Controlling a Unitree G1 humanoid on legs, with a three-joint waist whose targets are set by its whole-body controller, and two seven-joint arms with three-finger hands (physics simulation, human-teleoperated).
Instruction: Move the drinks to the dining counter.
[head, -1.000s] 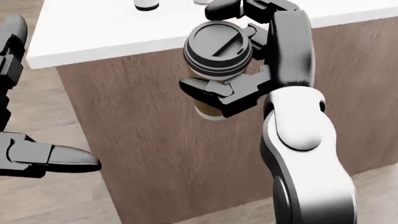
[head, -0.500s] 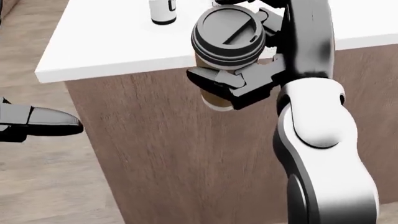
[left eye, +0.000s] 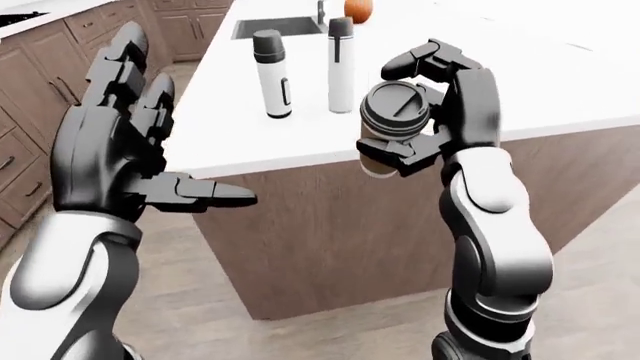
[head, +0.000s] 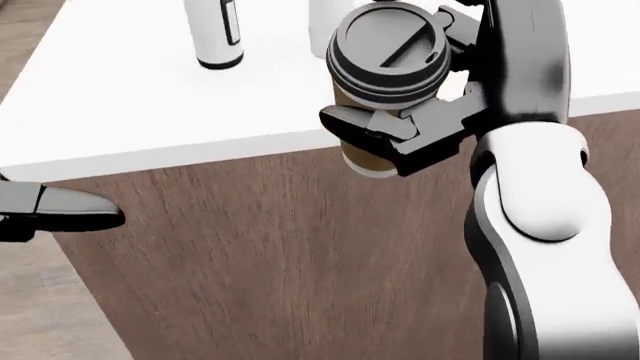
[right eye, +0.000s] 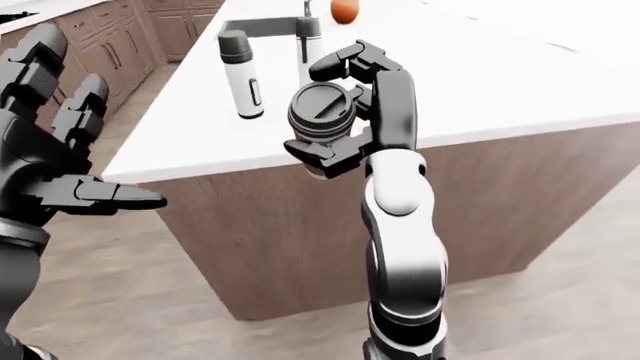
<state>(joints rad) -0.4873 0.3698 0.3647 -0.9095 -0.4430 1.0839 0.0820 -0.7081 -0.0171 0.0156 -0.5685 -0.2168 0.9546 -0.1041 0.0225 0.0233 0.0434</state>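
1. Risk first: the coffee cup (left eye: 393, 124) hangs in the air just at the near edge of the white counter (left eye: 560, 82), its base hardly higher than the countertop. Lower it early, I'd judge, and the base catches the edge and tips the cup.

2. Second worry: the grip looks partial. One finger sits against the cup's near side and the others curl over beyond the lid, so any jolt could let the cup slide down through the hold.

3. Third: two thermos bottles stand close by on the counter, the dark-capped bottle (left eye: 272, 73) and the taller white bottle (left eye: 341, 65) just left of and beyond the cup. A wide swing to the left could knock them over.

4. Now the hold itself. The right hand (left eye: 425, 105) is closed around the coffee cup, which stands upright with the dark lid facing up. The brown sleeve shows between the fingers (head: 365, 124), which press in from the near side and from the far side.

5. The left hand (left eye: 115, 161) is empty, fingers spread, thumb pointing right, hanging off the counter's left corner and well clear of everything.

6. Farther off, a sink (left eye: 275, 25) and an orange (left eye: 358, 10) sit at the far end of the countertop, well apart from the cup.
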